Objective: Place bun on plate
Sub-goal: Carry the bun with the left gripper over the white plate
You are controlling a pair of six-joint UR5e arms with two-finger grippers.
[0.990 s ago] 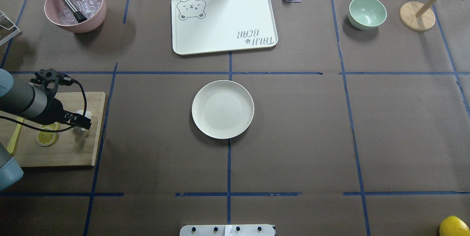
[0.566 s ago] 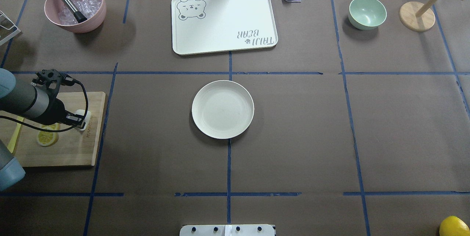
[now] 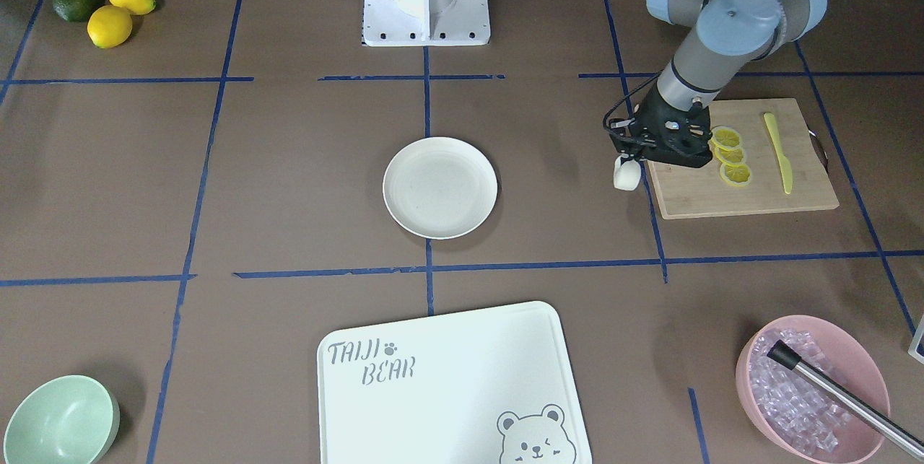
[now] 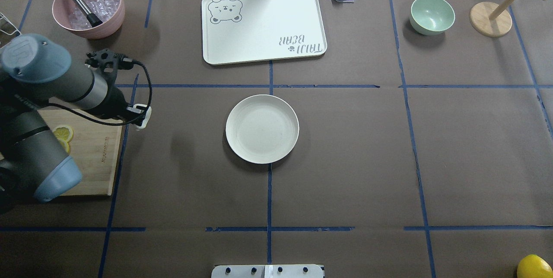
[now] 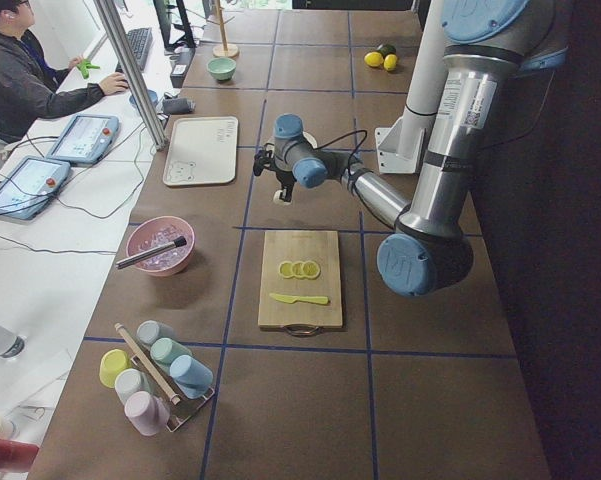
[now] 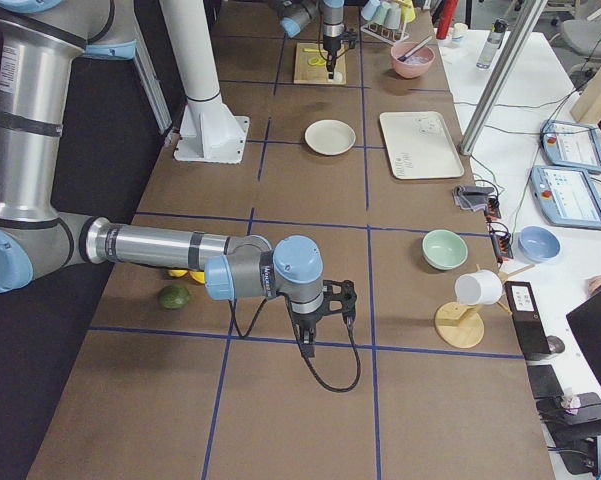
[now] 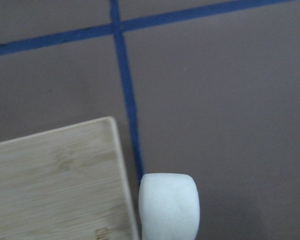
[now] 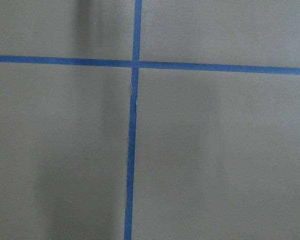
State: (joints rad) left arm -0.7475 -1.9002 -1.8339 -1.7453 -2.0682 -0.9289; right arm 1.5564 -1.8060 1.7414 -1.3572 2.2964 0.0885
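Bun [image 3: 626, 175]: one, white, pinched in the fingers of my left gripper [image 3: 625, 160], long axis running on from the fingertips, apparently lifted off the table [image 4: 345, 161], just past the corner of the board [image 4: 93, 157] with its lemon slices [image 3: 729, 155]. Plate [image 4: 262, 129]: one, bare, well apart from that gripper on the robot's right and about level with it. The left arm is far nearer, and I cannot tell the state of the distant right gripper [image 6: 308, 346]. Tray [image 3: 447, 377], beyond the plate, reads "TAIJI BEAR"; the board's small stamp is unreadable.
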